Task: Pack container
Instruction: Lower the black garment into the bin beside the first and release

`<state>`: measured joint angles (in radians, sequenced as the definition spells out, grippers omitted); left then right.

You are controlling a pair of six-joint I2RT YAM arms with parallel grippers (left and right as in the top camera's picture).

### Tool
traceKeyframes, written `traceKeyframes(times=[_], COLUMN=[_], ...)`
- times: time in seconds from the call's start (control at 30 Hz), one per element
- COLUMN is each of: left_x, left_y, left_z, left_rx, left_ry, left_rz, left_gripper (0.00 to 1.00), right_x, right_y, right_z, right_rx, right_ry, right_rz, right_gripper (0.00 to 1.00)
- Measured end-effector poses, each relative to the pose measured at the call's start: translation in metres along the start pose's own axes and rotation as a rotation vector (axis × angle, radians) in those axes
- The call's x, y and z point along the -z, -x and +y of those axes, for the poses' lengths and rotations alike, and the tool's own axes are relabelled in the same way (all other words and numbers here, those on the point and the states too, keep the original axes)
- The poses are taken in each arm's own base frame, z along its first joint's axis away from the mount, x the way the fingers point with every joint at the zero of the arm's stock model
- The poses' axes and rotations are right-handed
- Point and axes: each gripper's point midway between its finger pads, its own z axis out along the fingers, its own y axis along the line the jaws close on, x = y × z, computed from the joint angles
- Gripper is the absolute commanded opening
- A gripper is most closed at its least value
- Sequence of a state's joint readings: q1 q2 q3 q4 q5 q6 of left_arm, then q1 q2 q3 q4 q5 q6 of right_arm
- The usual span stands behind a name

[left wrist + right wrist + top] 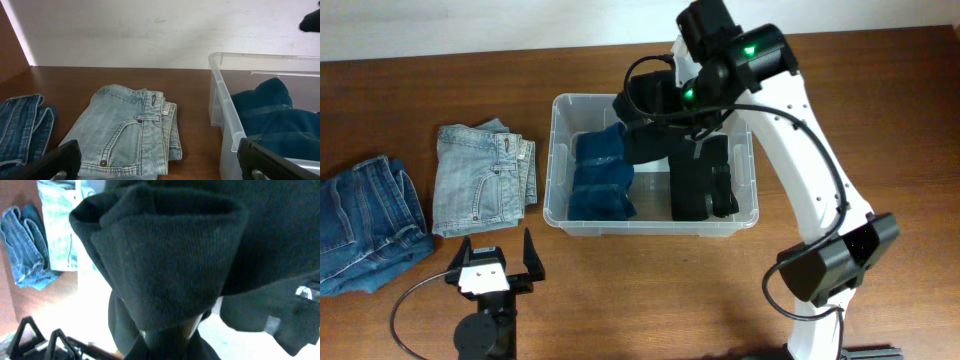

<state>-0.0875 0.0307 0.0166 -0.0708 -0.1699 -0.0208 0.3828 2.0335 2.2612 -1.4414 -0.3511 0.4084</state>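
Just in front of the container [650, 228], off its left corner, the left gripper [495, 252] sat with fingers spread wide, empty. Container sat mid-table with dark teal and black clothes inside. Over its far side, the right gripper [665, 100] clamped a black garment [170, 255]; its tag [304, 292] was too blurry to read.

Overhead view: fixed, looks steeply down, far enough back to take in the whole container [650, 228] and the table [400, 90] on both sides of it. Left wrist view: low near the tabletop, front-left of the container, facing level toward the back wall [150, 30], fairly close. Right wrist view: just above the container, tilted down, so near that black cloth [170, 255] fills most of it. Light jeans [480, 180] left of the container and dark jeans [365, 225] further left show in all three views.
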Motion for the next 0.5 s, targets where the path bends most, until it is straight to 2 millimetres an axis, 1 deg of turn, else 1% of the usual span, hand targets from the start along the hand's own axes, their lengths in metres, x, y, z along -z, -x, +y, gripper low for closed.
traceKeyframes(times=[0.17,0.2,0.23,0.27,0.4,0.43,0.5], left_x=[0.000,0.000,0.000,0.000,0.000,0.000,0.000], left_y=[0.000,0.000,0.000,0.000,0.000,0.000,0.000], left_z=[0.000,0.000,0.000,0.000,0.000,0.000,0.000], left_rx=[0.000,0.000,0.000,0.000,0.000,0.000,0.000], left_ry=[0.000,0.000,0.000,0.000,0.000,0.000,0.000], left_rz=[0.000,0.000,0.000,0.000,0.000,0.000,0.000], left_gripper=[0.99,0.99,0.99,0.99,0.99,0.99,0.99], right_x=[-0.034,-0.043,-0.055,-0.061,-0.093,-0.096,-0.111], right_y=[0.002,0.002,-0.001,-0.003,-0.021,-0.023,-0.033], right_z=[-0.007,-0.009,-0.012,-0.014,-0.024,-0.025,-0.031], right_rx=[-0.024,-0.025,-0.025,-0.026,-0.029,-0.029,-0.030], right_ry=[-0.010,-0.012,-0.016,-0.019,-0.037,-0.040,-0.051], right_rz=[0.007,0.009,0.019,0.027,0.081,0.087,0.112], right_gripper=[0.04,0.04,0.04,0.04,0.04,0.04,0.04])
